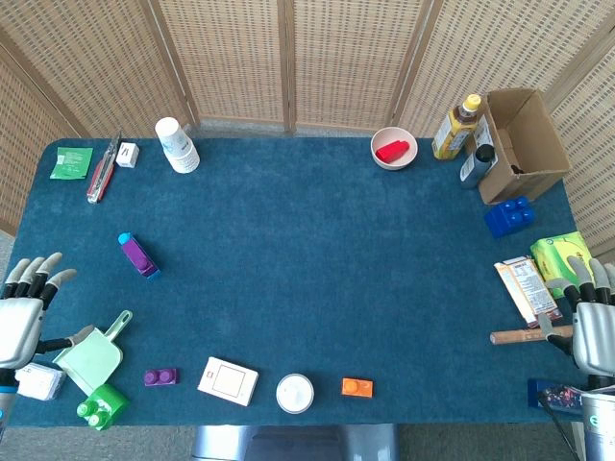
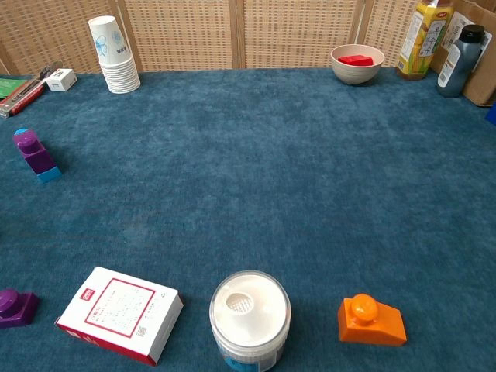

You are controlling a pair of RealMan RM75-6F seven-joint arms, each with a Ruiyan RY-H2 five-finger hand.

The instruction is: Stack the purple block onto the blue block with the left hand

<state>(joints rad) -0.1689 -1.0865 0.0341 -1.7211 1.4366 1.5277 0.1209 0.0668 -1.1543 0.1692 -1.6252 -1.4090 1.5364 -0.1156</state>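
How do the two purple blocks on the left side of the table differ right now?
The upper purple block sits stacked on a small blue block; the lower purple block lies alone on the table near the front edge. The upper one looks longer and narrower, the lower one short and flat. Neither is touched by the left hand.

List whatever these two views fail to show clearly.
- Left hand: head view, cut by the left edge; absent from chest view.
- Right hand: head view only, wrist cut off at the bottom edge.
- Cardboard box: contents shadowed.
- Blue block under the purple block: mostly covered.
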